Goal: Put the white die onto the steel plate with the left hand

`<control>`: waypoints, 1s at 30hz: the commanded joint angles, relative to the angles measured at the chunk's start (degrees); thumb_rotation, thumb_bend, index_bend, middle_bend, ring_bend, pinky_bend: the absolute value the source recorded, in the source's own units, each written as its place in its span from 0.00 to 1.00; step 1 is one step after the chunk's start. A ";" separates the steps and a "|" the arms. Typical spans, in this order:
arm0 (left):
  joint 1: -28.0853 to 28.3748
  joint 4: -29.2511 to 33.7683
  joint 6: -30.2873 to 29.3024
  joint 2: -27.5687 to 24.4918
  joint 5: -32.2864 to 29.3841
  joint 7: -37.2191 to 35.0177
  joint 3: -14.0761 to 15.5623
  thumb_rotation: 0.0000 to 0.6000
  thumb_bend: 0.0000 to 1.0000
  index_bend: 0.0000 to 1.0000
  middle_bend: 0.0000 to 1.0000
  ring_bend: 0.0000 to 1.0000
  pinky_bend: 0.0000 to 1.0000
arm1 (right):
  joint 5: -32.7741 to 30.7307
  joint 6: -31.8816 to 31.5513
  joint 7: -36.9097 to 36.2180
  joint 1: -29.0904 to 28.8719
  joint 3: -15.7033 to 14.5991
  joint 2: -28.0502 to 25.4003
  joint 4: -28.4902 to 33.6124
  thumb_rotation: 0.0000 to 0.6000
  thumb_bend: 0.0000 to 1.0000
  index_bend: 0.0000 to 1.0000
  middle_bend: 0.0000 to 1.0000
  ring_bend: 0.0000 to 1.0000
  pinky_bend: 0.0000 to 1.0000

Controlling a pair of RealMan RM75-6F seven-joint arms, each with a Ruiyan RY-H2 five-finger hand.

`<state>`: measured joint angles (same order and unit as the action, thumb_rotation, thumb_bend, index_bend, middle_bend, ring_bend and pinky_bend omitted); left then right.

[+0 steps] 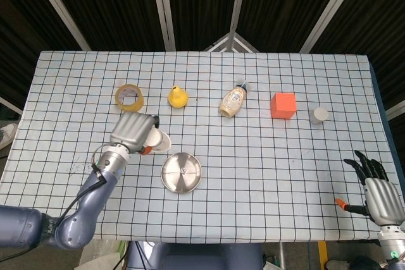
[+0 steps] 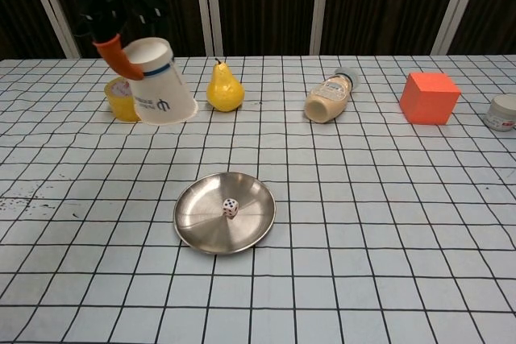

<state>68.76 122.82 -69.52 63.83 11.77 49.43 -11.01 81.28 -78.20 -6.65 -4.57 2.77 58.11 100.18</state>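
I hold the paper cup [image 2: 159, 82] tipped in my left hand [image 1: 133, 132], lifted up and left of the steel plate [image 2: 193, 227] so the 1 white die [image 2: 230, 208] lies uncovered at its centre, while my right hand [image 1: 378, 193] rests open near the table's right edge.

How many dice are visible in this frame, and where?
1. A single white die lies near the middle of the steel plate. The paper cup held up by the left hand is tilted; whether anything remains inside cannot be told.
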 commanded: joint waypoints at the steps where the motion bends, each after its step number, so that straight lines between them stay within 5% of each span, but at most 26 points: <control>1: -3.98 -1.92 1.93 -3.05 2.00 -2.83 3.45 1.00 0.44 0.50 0.53 0.65 0.69 | 0.25 -0.24 0.19 0.07 -0.03 -0.05 0.23 1.00 0.14 0.20 0.03 0.10 0.00; 11: -8.29 -15.28 8.26 0.43 7.17 -3.03 10.82 1.00 0.44 0.50 0.53 0.65 0.69 | 0.02 0.13 0.97 -0.06 -0.12 0.15 0.25 1.00 0.14 0.20 0.03 0.10 0.00; 24: -9.17 -25.31 10.40 10.83 8.51 -4.11 10.91 1.00 0.44 0.50 0.53 0.65 0.69 | -0.38 0.10 0.77 0.03 0.00 -0.04 0.15 1.00 0.14 0.20 0.03 0.10 0.00; 30: -9.92 -27.15 11.37 13.19 9.84 -6.46 9.84 1.00 0.36 0.38 0.48 0.63 0.68 | -0.32 0.02 0.41 0.07 0.04 -0.22 0.11 1.00 0.14 0.21 0.03 0.10 0.00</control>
<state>58.97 95.77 -58.29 76.88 21.43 43.18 -0.98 80.95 -78.18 -6.24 -4.50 2.81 57.90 100.29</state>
